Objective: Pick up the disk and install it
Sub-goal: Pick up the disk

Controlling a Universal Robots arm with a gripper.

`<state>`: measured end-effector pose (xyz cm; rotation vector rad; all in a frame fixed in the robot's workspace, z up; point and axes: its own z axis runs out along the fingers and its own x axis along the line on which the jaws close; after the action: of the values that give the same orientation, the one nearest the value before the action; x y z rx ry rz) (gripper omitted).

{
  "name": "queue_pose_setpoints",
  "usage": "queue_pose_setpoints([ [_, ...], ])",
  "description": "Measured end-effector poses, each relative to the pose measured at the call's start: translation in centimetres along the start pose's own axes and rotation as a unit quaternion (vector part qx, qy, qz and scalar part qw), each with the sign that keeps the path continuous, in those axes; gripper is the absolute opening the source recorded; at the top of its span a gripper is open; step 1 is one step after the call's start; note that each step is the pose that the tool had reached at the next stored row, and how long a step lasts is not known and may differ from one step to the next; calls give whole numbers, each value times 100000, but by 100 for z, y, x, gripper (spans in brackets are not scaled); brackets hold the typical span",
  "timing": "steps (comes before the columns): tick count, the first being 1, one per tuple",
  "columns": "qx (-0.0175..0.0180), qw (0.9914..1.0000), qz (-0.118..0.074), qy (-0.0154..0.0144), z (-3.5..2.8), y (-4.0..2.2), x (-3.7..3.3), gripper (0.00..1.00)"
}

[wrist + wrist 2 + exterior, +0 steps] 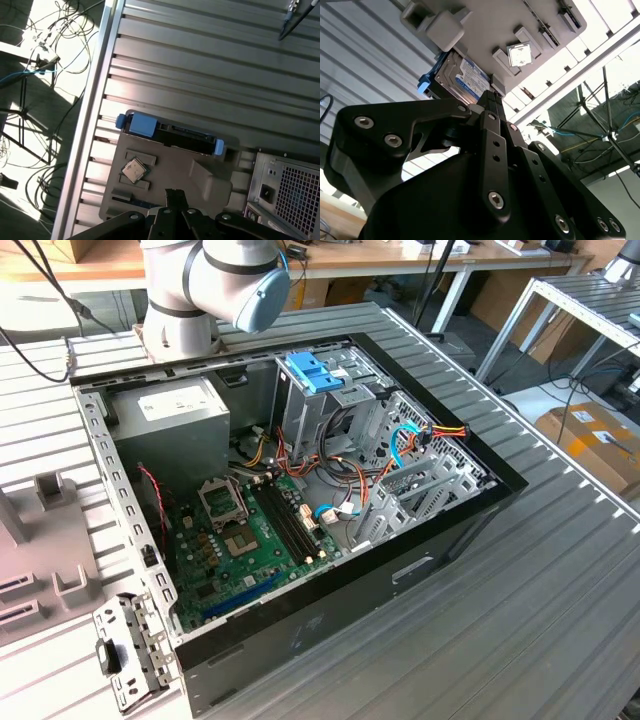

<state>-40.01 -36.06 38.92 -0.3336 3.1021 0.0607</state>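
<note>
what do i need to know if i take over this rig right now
Claw: shut and empty, hanging over the grey holder near the disk, not gripping it.
Disk: sits in the grey holder on the slatted table, beside the open computer case. A small chip sits in the same holder.
Done: nothing of the job shows as done.
Left: the disk is not yet picked up and not yet installed in the case.

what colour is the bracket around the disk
Light blue, framing the disk; clearest in the first wrist view.
</note>
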Motion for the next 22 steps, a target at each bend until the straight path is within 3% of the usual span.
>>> queue_pose_setpoints([
  [22, -122, 99886, -4758, 173, 0, 0, 0, 11],
])
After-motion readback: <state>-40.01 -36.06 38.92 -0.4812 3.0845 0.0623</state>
